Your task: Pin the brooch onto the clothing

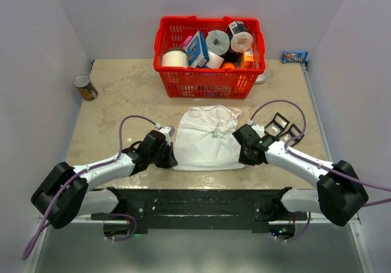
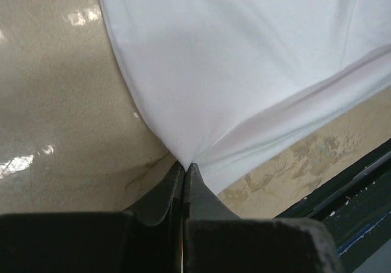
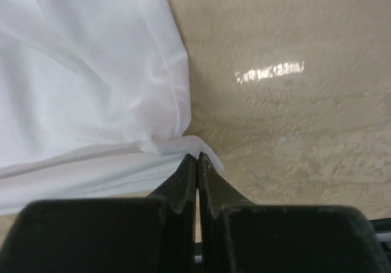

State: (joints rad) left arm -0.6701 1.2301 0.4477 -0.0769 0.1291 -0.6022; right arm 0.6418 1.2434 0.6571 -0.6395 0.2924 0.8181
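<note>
Though spread across the middle of the desk (image 1: pixel 110 96), far from flat: white T-shirt (image 1: pixel 204 148), bunched and twisted toward its far end, smooth only along the near hem; pinched at both near corners. Left claw (image 2: pixel 185 168) closed tight on the near-left corner, cloth drawn to a point between the jaws; right claw (image 3: pixel 197 158) closed just as tight on a folded tip of the near-right corner.

Likely to go wrong on any pull or lift: thin cloth sliding out of the right-hand pinch, shallow as it looks; uneven tugging, deepening the bunch instead of clearing a flat patch for pinning; dragging toward the far side and into the red basket (image 1: pixel 183 80) just beyond the shirt.

Packed full, that basket: paper rolls (image 1: pixel 175 58), a blue box (image 1: pixel 198 48), a grey roll, a white roll, something orange low down; hard to name the rest.

Well apart at the far corners: a can (image 1: pixel 85 88) on the left, a blue packet (image 1: pixel 294 57) on the right.

Smallest and least certain: the brooch, not to be made out on the bunched cloth; too small to be sure; liable to be shaken loose by a sharp tug if merely resting there.
</note>
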